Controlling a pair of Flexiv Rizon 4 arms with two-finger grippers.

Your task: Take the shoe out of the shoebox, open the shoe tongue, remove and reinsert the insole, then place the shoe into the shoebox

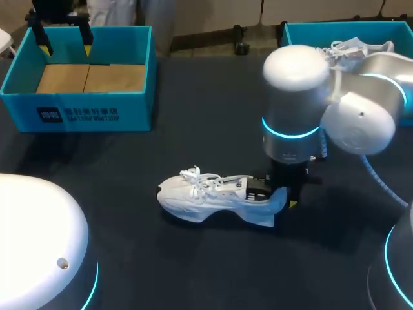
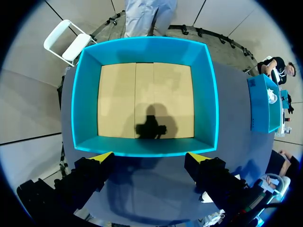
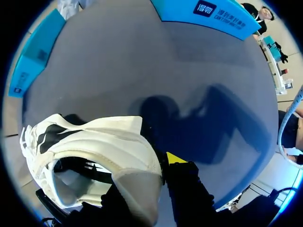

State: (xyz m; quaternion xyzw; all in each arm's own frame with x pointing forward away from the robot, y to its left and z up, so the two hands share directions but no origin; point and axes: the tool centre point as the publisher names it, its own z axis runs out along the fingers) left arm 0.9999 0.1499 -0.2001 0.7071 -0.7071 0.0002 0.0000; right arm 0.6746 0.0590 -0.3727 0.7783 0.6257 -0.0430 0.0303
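The dark surface carries two teal boxes. The shoebox stands at my far left, with only its bare cardboard floor showing inside. A second box stands at my far right with another white shoe in it. The task shoe, white and laced, rests on its sole near the middle of the surface, well apart from both boxes, toe toward my left. My right tool grips its heel, one finger inside the collar and the yellow-tipped finger outside. My left tool hangs above the shoebox's wall, fingers spread wide, holding nothing.
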